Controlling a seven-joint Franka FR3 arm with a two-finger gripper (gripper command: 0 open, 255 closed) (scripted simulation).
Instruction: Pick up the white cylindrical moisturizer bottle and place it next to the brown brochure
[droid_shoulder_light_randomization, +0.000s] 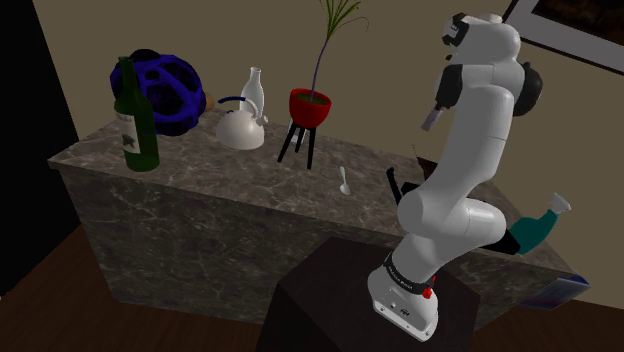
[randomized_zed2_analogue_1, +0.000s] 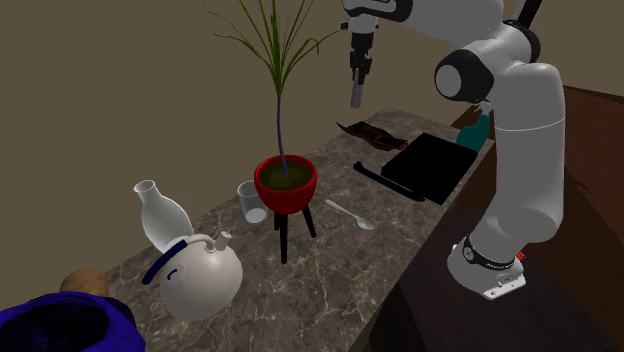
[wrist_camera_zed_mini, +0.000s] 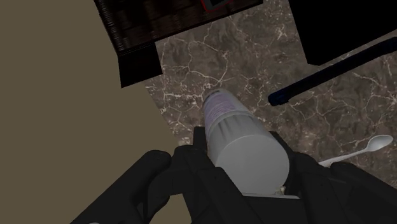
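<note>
A dark marble counter (droid_shoulder_light_randomization: 200, 175) is running along a tan wall, with the robot's dark stand (droid_shoulder_light_randomization: 330, 300) sitting in front of it. The arm is reaching high over the counter, and the gripper (randomized_zed2_analogue_1: 357, 78) is pointing down. Its jaws are clamping a pale cylindrical moisturizer bottle (randomized_zed2_analogue_1: 356, 96), open only as wide as the bottle's body. In the wrist view the two black fingers (wrist_camera_zed_mini: 191, 159) are pressing on either side of the bottle, and its narrower labelled end is pointing down at the marble.

The bottle is hanging well above the counter, touching nothing but the gripper. It is hanging over the stretch near the wall where the dark brown brochure (randomized_zed2_analogue_1: 372, 133) is lying flat. A black flat pad (randomized_zed2_analogue_1: 428, 162) is lying near the brochure, with a dark thin bar (randomized_zed2_analogue_1: 385, 180) lying along its edge. A spoon (randomized_zed2_analogue_1: 350, 213) is resting on bare marble between that bar and a red potted plant (randomized_zed2_analogue_1: 286, 185) on black legs. A white cup (randomized_zed2_analogue_1: 251, 200) is standing just beside the pot.

Farther along, a white kettle (droid_shoulder_light_randomization: 240, 125) with a blue handle is sitting in front of a white vase (droid_shoulder_light_randomization: 254, 90). A green bottle (droid_shoulder_light_randomization: 135, 120) is standing upright near a blue helmet-like shape (droid_shoulder_light_randomization: 165, 90). A teal bottle (droid_shoulder_light_randomization: 535, 228) is lying tilted behind the arm at the shoulder view's right.
</note>
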